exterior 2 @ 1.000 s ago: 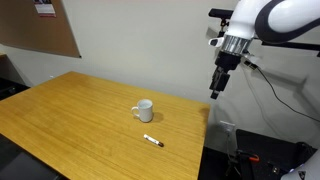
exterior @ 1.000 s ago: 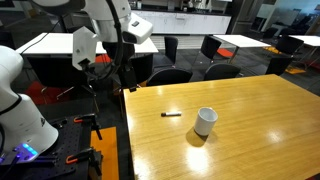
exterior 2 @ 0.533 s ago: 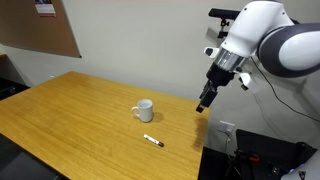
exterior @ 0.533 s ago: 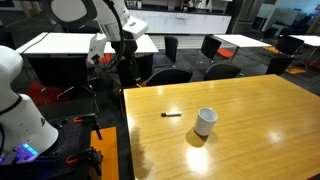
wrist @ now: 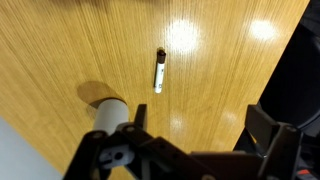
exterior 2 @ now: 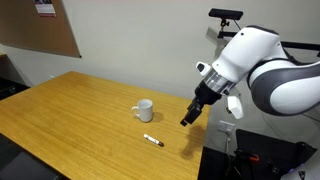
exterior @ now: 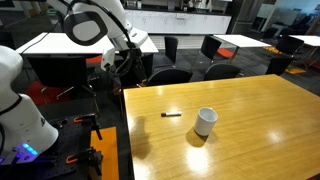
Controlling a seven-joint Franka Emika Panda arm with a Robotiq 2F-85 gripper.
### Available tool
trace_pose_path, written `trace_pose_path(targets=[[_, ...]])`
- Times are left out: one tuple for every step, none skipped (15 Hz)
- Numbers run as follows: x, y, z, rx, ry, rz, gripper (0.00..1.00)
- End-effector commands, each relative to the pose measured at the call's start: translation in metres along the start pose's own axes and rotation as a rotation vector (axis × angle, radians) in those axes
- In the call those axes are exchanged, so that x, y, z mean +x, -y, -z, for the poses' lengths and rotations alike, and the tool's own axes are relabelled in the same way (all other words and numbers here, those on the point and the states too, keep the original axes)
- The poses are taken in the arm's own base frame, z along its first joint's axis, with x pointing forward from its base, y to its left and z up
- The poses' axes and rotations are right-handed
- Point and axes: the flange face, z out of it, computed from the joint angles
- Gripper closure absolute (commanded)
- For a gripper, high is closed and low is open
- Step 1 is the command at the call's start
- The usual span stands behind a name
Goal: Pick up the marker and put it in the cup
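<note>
The white marker [exterior: 172, 114] lies flat on the wooden table [exterior: 255, 145], a short way from the white cup [exterior: 205, 121], which stands upright. Both also show in an exterior view, marker [exterior 2: 153, 141] and cup [exterior 2: 144, 110]. In the wrist view the marker [wrist: 159, 73] lies ahead of the fingers and the cup [wrist: 108, 112] is at the left. My gripper [wrist: 200, 125] is open and empty. It hangs above the table's edge [exterior 2: 187, 118], apart from the marker, and shows dark against the background [exterior: 127, 78].
Beyond the table edge below the gripper is dark floor [wrist: 290, 60]. Black chairs [exterior: 170, 75] and more tables [exterior: 240, 42] stand behind. A corkboard [exterior 2: 40, 30] hangs on the wall. The robot base and cables [exterior 2: 265, 155] sit beside the table.
The arm has swung down and in toward the table edge. The gripper is now lower and closer to the marker. Marker and cup have not moved.
</note>
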Motion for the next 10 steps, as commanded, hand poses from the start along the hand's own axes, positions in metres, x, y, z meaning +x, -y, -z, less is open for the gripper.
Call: trace_pose_path(targets=[[0.009, 0.006, -0.035, -0.016, -0.035, 0.01, 0.0], [0.009, 0.005, -0.044, -0.019, -0.037, 0.014, 0.0], [0.009, 0.004, -0.053, -0.024, -0.034, 0.017, 0.0], [0.01, 0.003, -0.064, -0.027, -0.029, 0.02, 0.0], [0.01, 0.0, -0.072, -0.036, -0.027, 0.018, 0.0], [0.011, -0.003, -0.082, -0.045, -0.023, 0.009, 0.0], [0.013, -0.007, -0.09, -0.054, -0.022, 0.002, 0.0], [0.016, -0.01, -0.096, -0.061, -0.021, -0.005, 0.0], [0.02, -0.013, -0.104, -0.066, -0.022, -0.013, 0.0], [0.024, -0.017, -0.111, -0.074, -0.021, -0.018, 0.0]])
